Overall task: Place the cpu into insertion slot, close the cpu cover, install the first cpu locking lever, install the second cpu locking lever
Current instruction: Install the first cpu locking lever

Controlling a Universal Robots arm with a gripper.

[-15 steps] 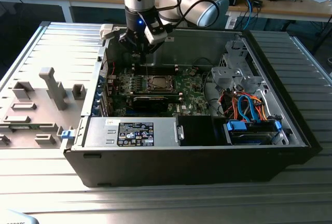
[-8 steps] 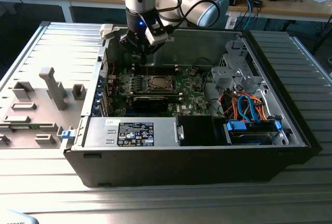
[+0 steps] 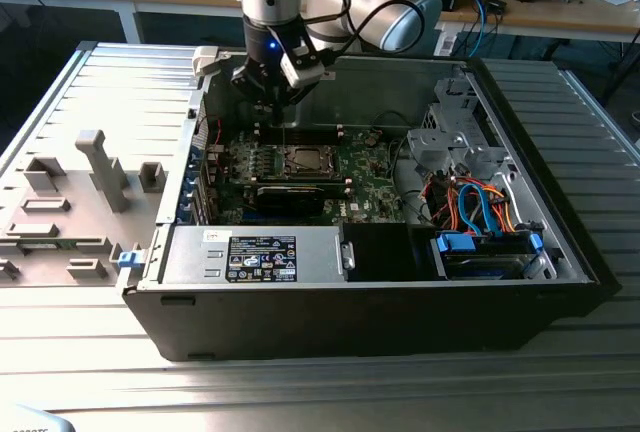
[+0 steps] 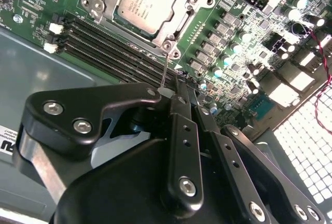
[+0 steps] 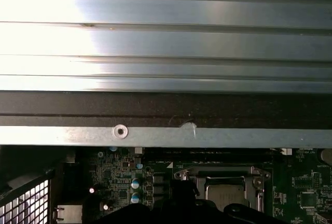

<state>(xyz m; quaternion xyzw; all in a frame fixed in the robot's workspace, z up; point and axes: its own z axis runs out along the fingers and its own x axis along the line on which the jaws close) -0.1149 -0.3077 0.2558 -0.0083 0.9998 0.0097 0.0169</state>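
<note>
The cpu (image 4: 142, 1) lies flat in its socket on the green motherboard (image 3: 360, 167), and the silvery cpu cover (image 4: 179, 24) is folded down around it. From the socket's corner a thin wire locking lever (image 4: 165, 66) stands up to the tips of my black gripper (image 4: 176, 92), whose fingers are pressed together on the lever's end. In the exterior view the gripper (image 3: 278, 104) hangs inside the open computer case just behind the cpu (image 3: 303, 160). The first wrist view shows the cpu (image 5: 224, 193) and the cover's frame (image 5: 218, 172) below the case wall.
Black memory slots (image 4: 114, 47) run beside the socket. A power supply (image 3: 255, 255) fills the case's front, and a drive cage with orange and blue cables (image 3: 480, 202) sits at the exterior view's right. A grey fixture with pegs (image 3: 95, 167) stands outside on the left. The metal case wall (image 5: 155, 133) is close behind.
</note>
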